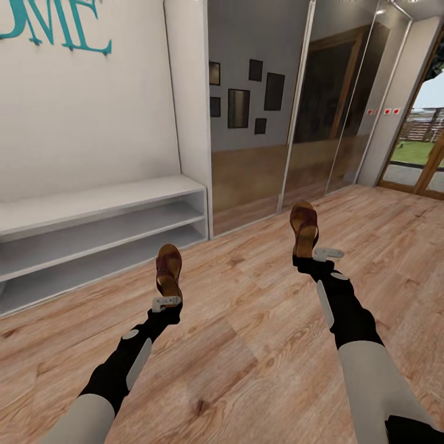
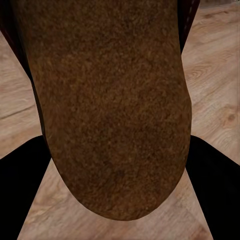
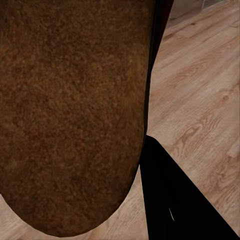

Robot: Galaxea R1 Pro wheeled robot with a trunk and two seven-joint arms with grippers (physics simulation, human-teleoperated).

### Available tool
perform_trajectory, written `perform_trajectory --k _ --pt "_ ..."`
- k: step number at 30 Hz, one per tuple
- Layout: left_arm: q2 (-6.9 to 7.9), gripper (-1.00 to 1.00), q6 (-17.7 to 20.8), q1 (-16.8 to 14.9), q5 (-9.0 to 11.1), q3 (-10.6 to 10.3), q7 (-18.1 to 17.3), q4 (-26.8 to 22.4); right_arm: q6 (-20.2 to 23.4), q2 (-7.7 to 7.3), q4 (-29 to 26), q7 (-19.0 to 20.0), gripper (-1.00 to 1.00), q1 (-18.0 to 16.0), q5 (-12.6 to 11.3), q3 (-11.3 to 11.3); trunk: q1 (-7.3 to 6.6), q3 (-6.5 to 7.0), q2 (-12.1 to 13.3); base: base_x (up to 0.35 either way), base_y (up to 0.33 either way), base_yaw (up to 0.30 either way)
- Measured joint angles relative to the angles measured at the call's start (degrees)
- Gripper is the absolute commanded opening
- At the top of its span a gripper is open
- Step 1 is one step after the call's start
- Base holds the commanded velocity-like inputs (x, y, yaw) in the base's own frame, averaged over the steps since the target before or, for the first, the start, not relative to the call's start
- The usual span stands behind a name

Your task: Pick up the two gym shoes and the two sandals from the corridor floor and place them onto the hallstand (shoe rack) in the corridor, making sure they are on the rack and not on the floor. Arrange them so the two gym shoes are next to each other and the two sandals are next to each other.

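Note:
Each of my grippers holds one brown sandal above the wood-plank corridor floor [image 1: 246, 357]. My left gripper [image 1: 168, 296] is shut on the heel end of the left sandal [image 1: 168, 266], whose toe points away from me. The right gripper [image 1: 306, 258] is shut on the other sandal [image 1: 304, 225], held a little farther out. In the left wrist view the sandal's brown sole [image 2: 110, 110] sits between two black fingers [image 2: 20, 190]. The right wrist view has the other sole [image 3: 70, 115] beside one black finger [image 3: 175, 200].
A long low white bench [image 1: 92, 203] with two open shelf levels stands along the left wall, under teal letters [image 1: 55, 28]. Mirrored sliding doors [image 1: 290, 123] run beyond it. A glass door [image 1: 422, 154] to the outside is at the far right.

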Motion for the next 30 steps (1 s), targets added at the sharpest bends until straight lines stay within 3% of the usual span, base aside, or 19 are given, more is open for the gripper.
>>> perform_trajectory --k 9,18,22,30 --pt "0.00 -1.00 0.00 0.04 0.13 -0.09 0.00 0.08 0.00 -0.01 -0.07 0.00 -1.00 -0.02 -0.03 0.00 -0.02 0.66 0.00 0.156 0.000 0.000" --pt "0.03 -1.00 0.33 0.05 0.21 0.03 -0.05 -0.04 -0.02 -0.01 -0.05 0.00 -1.00 -0.01 0.01 0.02 0.00 0.68 0.00 0.021 0.000 0.243" --pt "0.16 -1.00 7.00 0.05 0.17 0.13 -0.19 -0.59 -0.02 -0.01 -0.05 0.00 -1.00 -0.01 -0.03 0.02 0.00 0.68 0.00 0.000 0.000 0.291" --pt "0.10 -1.00 8.68 0.06 0.05 0.00 -0.18 -1.71 -0.02 -0.01 -0.05 0.00 -1.00 -0.01 -0.05 0.02 0.00 0.74 0.00 0.000 0.000 0.292"
